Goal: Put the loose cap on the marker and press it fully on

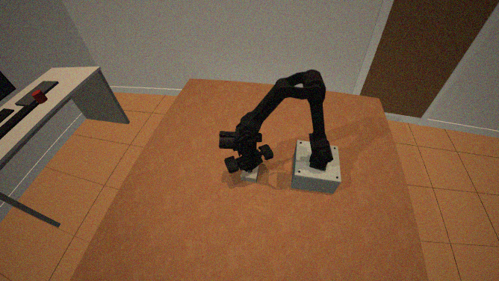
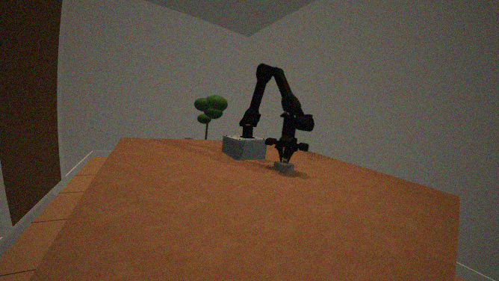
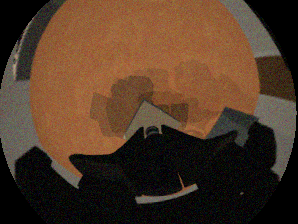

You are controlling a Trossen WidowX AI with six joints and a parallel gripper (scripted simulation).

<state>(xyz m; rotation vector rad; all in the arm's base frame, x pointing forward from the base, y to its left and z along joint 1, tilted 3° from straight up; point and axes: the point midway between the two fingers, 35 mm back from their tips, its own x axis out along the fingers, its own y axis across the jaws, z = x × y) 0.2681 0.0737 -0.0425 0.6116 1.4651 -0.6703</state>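
Office-like room, pale desk with dark keyboard-like slab and red cup, tiled floor, brown door

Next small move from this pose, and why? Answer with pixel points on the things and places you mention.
Probably a short straight press down, then release. The end effector (image 1: 249, 169) (image 2: 285, 161) (image 3: 152, 128) points down right over the holder block (image 1: 248, 178) (image 2: 284, 167) (image 3: 150, 114), shut on something, likely the cap. Its fingertips sit just above the block, so little travel seems left. The fingers hide the joint, so I can't tell whether the cap is fully seated.
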